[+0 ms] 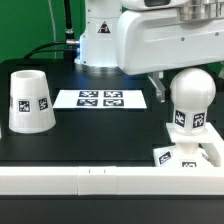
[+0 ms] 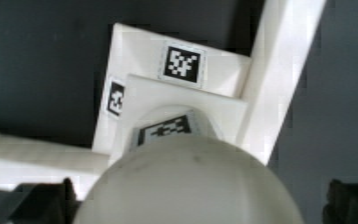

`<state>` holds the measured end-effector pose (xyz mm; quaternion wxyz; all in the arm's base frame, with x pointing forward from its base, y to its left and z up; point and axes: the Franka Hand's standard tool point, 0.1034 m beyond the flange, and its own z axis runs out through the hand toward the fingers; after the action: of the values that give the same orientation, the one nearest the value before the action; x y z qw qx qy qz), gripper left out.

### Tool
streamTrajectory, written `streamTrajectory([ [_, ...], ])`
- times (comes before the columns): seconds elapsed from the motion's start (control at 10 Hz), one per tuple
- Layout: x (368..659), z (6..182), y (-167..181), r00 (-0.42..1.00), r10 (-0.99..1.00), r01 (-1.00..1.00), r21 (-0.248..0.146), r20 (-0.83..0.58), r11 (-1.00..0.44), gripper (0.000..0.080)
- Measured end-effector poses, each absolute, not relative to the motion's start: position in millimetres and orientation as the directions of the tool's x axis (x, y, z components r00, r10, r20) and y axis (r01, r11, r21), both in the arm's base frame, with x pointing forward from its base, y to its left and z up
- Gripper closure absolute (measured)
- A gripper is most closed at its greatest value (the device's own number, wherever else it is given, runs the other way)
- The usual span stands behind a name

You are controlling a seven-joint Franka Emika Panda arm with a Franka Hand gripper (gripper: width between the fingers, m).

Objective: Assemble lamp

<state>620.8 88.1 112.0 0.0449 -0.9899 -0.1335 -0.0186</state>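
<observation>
While the bulb (image 1: 190,98) stands on the base (image 1: 186,157), the gripper (image 2: 194,200) flanks it, jaws released.

Wide exterior, close wrist (bulb (image 1: 190,98) (image 2: 185,185) shared)

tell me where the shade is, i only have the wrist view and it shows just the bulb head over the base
observer: the shade stands on the table at the exterior view's left, wider end down, well apart from the other parts.
operator: anything between it and the bulb
observer: yes, the marker board lies flat between the shade and the bulb.
operator: any tag on the bulb itself
observer: two, low on the bulb under its round head, facing the exterior camera.
</observation>
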Motion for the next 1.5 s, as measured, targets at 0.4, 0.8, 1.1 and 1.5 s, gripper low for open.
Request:
streamTrajectory([
  [0.4, 620.5, 109.7, 87.1, 0.817, 0.575, 0.577, -0.022, 0.047, -0.817, 0.0101],
  [0.8, 620.5, 109.3, 83.9, 0.666, 0.745, 0.746, -0.005, 0.044, -0.666, 0.0101],
  [1.1, 621.2, 109.9, 83.3, 0.473, 0.881, 0.88, 0.025, 0.02, -0.474, 0.0101],
  [1.5, 621.8, 109.6, 85.7, 0.131, 0.991, 0.991, 0.016, -0.032, -0.13, 0.0101],
])
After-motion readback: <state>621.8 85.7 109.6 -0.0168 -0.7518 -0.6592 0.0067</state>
